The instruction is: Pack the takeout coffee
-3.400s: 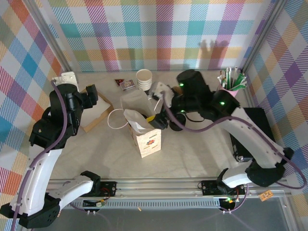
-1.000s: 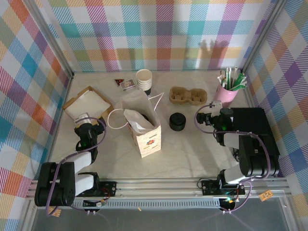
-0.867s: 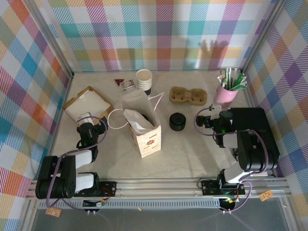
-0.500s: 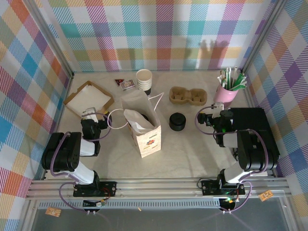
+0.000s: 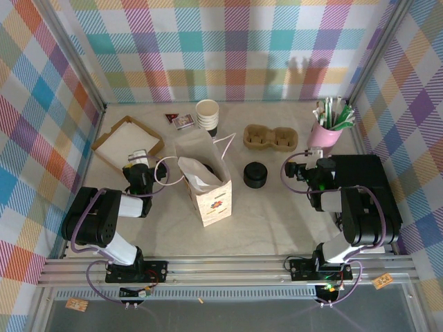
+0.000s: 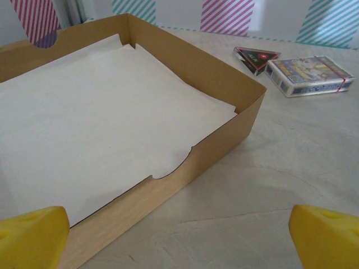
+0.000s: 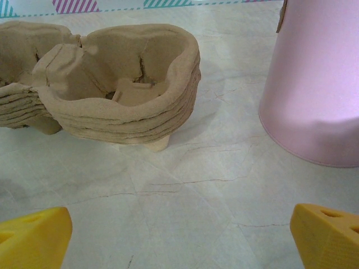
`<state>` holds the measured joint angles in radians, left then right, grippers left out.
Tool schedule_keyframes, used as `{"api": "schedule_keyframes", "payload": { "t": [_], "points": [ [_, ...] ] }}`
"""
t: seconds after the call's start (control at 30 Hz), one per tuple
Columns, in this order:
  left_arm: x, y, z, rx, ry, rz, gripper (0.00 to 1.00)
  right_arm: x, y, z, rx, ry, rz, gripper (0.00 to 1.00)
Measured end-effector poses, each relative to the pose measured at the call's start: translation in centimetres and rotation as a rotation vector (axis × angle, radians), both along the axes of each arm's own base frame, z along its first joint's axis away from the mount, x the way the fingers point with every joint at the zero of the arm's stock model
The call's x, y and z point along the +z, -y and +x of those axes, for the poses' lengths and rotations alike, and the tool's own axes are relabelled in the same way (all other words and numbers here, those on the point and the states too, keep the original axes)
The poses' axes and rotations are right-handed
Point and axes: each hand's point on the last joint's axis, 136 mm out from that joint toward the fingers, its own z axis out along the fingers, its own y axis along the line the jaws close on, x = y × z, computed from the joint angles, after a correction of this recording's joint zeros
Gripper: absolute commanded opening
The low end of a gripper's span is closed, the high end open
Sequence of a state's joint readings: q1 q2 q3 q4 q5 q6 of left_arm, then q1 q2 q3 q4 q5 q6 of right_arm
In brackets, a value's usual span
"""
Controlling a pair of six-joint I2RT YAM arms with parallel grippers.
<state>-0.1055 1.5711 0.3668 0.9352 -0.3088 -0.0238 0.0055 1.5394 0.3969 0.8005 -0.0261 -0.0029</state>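
Pastel plaid walls (image 5: pixel 235 48) enclose 3 sides of a pale marbled tabletop (image 5: pixel 277 214) under even light.

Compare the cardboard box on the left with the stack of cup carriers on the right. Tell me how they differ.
The cardboard box is smooth, straight-walled and rectangular; the cup carriers are rough moulded pulp with rounded wells. The box is one piece lined with white paper; the carriers are several nested together, unlined. Both are brown, shallow and open-topped.
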Motion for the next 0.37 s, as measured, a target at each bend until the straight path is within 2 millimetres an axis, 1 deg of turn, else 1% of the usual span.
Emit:
{"api": "schedule_keyframes", "payload": {
  "t": [0.17, 0.37],
  "points": [
    [-0.42, 0.15, -0.01, -0.009, -0.021, 0.015, 1.00, 0.00, 0.00, 0.00, -0.001, 0.000, 0.003, 0.99],
    [-0.46, 0.15, -0.02, -0.010, -0.023, 0.019, 1.00, 0.00, 0.00, 0.00, -0.001, 0.000, 0.003, 0.99]
  ]
}}
